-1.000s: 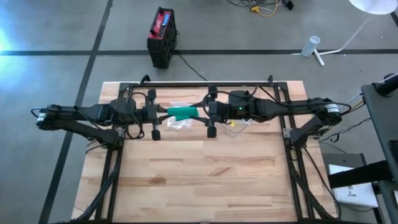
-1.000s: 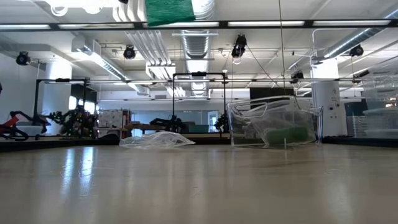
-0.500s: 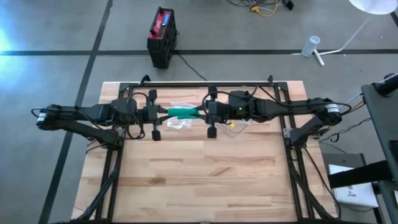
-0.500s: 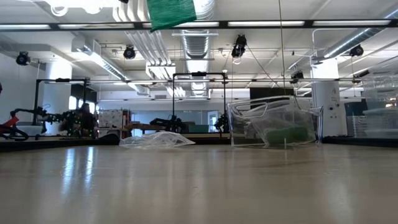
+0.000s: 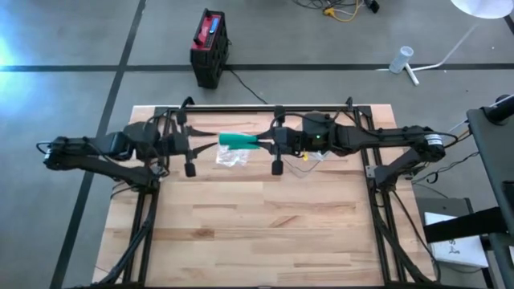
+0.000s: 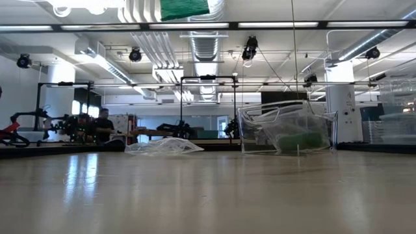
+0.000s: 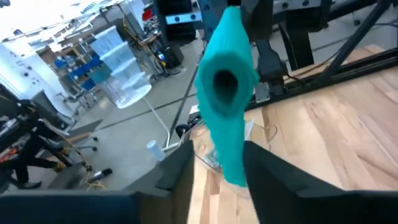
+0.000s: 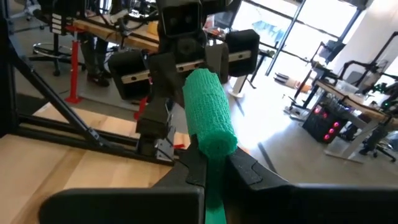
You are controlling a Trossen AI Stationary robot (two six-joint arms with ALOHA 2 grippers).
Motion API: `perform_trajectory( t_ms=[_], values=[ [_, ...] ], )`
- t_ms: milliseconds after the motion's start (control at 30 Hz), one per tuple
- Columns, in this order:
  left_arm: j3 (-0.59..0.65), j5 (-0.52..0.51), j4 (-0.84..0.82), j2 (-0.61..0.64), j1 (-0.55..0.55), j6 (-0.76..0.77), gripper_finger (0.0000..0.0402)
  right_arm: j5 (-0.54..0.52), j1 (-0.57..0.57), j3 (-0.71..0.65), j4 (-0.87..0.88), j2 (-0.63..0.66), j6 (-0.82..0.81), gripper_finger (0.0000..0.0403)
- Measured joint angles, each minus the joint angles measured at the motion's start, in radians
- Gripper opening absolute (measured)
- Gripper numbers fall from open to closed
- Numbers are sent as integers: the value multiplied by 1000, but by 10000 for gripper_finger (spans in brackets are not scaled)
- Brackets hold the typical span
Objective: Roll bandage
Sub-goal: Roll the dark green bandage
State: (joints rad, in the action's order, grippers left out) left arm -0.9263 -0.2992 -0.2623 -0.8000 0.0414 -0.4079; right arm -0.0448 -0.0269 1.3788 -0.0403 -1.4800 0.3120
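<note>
Green bandage roll (image 5: 236,140) held in the air above the table's (image 5: 265,233) far edge, over crumpled plastic wrap (image 5: 231,157). Right gripper (image 5: 270,143) clamped tight on one end. Left gripper (image 5: 191,144) just off the other end, fingers parted, holding nothing.

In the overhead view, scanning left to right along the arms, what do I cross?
left gripper → green bandage roll → right gripper, shut on the roll's end → right arm's wrist with the green light
</note>
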Motion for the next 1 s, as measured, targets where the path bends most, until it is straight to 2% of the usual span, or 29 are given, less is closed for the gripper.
perform_trajectory(
  t_ms=[233,433,600,867,1000],
  values=[
    [102,27,3,81,0,40,185,1,3,-4,-16,-13,-24,10],
    [186,29,8,102,1,66,210,2,3,-10,-48,-27,-76,9],
    [236,29,19,106,1,71,217,44,3,-10,-31,-27,-137,9],
    [220,29,29,108,0,24,204,46,3,-10,-17,-27,-246,9],
    [220,29,36,108,0,-25,195,45,11,-10,-9,-27,-240,9]
  ],
)
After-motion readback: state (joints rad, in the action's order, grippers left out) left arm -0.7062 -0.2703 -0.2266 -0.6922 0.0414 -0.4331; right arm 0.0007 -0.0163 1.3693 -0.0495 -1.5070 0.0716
